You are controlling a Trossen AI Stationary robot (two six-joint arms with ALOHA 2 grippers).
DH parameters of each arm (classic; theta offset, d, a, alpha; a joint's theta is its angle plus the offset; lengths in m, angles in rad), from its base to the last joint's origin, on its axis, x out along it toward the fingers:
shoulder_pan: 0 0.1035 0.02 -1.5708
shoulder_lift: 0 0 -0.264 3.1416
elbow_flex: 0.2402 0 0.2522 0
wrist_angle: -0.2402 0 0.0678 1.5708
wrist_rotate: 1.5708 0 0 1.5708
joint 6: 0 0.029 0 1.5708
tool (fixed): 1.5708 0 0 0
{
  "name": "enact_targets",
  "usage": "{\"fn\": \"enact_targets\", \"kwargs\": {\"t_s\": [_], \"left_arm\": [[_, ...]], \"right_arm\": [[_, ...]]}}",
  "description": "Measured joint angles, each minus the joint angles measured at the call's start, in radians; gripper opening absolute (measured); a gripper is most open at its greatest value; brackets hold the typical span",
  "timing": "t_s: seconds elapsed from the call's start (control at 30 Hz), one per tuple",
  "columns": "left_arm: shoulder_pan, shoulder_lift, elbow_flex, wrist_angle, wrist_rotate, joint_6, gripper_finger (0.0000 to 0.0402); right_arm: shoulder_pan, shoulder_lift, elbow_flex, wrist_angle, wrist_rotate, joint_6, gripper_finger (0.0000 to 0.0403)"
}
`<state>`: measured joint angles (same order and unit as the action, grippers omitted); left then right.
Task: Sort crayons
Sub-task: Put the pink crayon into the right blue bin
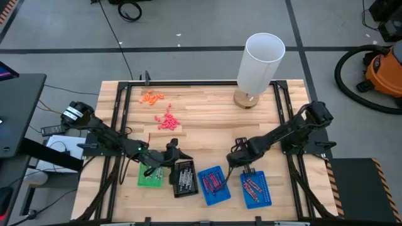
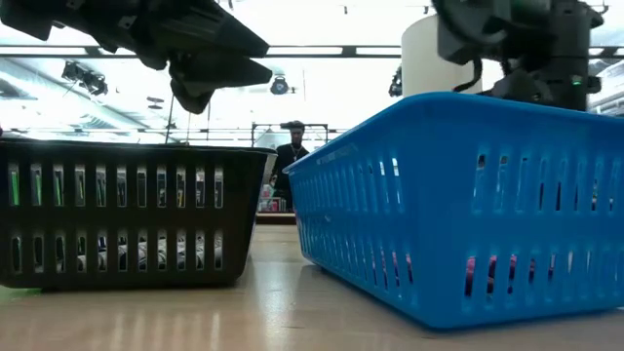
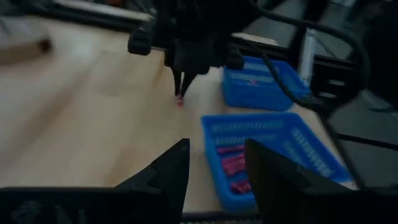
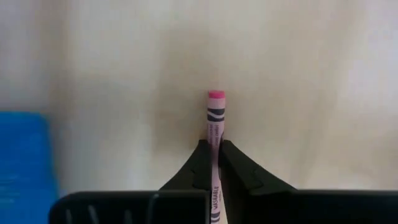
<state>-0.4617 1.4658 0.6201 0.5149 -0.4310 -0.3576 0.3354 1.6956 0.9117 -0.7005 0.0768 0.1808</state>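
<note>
My right gripper [image 4: 214, 146] points down over the bare wood just beyond the two blue trays [image 1: 213, 185] [image 1: 256, 190] and is shut on a pink crayon [image 4: 215, 121]. The left wrist view shows it too, my right gripper [image 3: 181, 87] with the crayon's pink end [image 3: 180, 101] under its fingertips. My left gripper [image 3: 214, 168] stands open and holds nothing, above the far edge of the black tray [image 1: 183, 179]. Maroon crayons lie in both blue trays. Small loose pieces lie in an orange heap [image 1: 152, 96] and a pink heap [image 1: 168, 121] on the far left of the table. My right gripper pinches the pink crayon by its paper-wrapped shaft [image 4: 214, 149] between its two fingers, from above. The crayon runs along the fingers, close to upright. Its pink end [image 4: 216, 94] sticks out below the fingertips. Whether that end touches the table cannot be told.
A tall white cylinder on a round base [image 1: 259, 69] stands at the far right of the table. Black rails [image 1: 119, 125] run along the table's left and right sides. Bare wood [image 1: 213, 125] lies in the middle. A person [image 2: 292, 156] stands in the room behind.
</note>
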Motion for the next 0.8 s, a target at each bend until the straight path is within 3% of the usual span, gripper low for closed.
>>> {"fn": "enact_targets", "kwargs": {"t_s": [0.13,0.33,0.47,0.63,0.8], "left_arm": [[-0.024,0.0,0.0,0.022,-0.12,0.073,0.0165],[-0.068,0.001,0.0,0.021,-0.298,0.193,0.0165],[-0.075,0.001,0.0,0.02,-0.357,0.247,0.0165],[-0.067,0.001,0.0,0.018,-0.396,0.291,0.0165],[-0.037,0.001,0.0,0.074,-0.418,0.388,0.0165]], "right_arm": [[-0.03,-0.02,0.081,-0.052,0.064,-0.018,0.002],[-0.011,-0.092,0.197,-0.154,-0.019,0.104,0.0025],[0.058,-0.168,0.21,-0.13,-0.127,0.356,0.0028],[0.201,-0.234,0.171,-0.129,-0.094,0.763,0.0032],[0.331,-0.193,0.116,-0.048,-0.079,1.1,0.0033]]}}
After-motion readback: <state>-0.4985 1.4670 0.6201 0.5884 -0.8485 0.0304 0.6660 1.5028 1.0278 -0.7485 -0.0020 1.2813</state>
